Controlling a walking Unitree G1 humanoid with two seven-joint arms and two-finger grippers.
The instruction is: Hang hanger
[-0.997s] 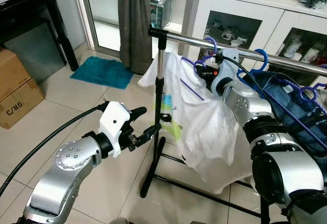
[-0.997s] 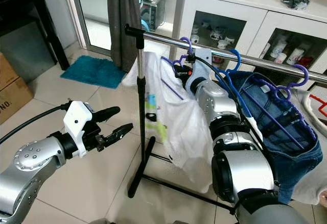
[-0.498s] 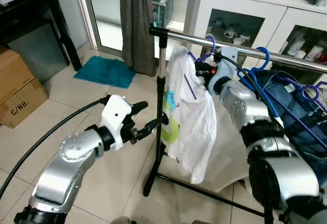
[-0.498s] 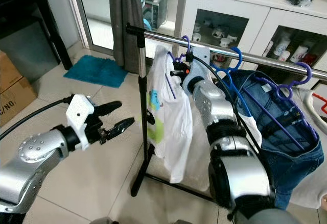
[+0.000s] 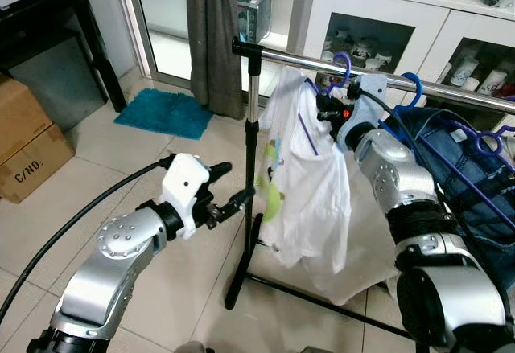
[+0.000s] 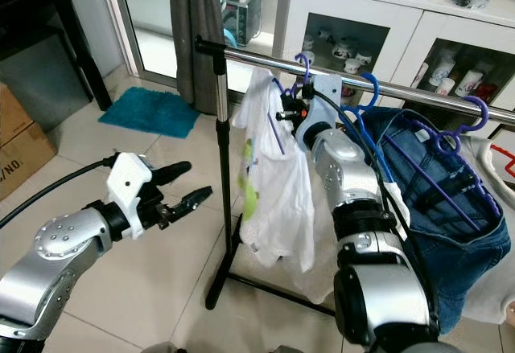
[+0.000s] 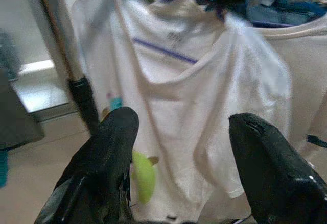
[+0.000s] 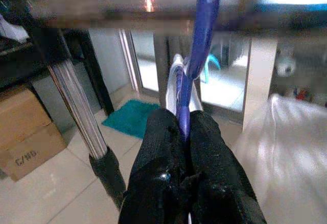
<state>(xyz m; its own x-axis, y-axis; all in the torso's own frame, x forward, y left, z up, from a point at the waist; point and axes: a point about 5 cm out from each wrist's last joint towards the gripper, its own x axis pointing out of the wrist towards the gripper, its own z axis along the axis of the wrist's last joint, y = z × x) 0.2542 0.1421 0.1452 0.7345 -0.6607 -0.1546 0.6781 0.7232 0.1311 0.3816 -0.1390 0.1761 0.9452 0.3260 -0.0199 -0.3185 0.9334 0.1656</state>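
Right pincer is clamping the purple hanger just below its hook, holding it up at the rail — presumably so the hook can seat. The white shirt is draping from it beside the stand's upright post. Left pincer is idling near that post, fingers apart, holding nothing. Whether the hook is actually bearing on the rail is hard to tell — the wrist view is blurring there.

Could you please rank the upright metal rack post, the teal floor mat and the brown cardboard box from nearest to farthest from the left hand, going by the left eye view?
1. Upright metal rack post, just past the left hand.
2. Teal floor mat, farther back by the doorway.
3. Brown cardboard box, far off at the left edge.
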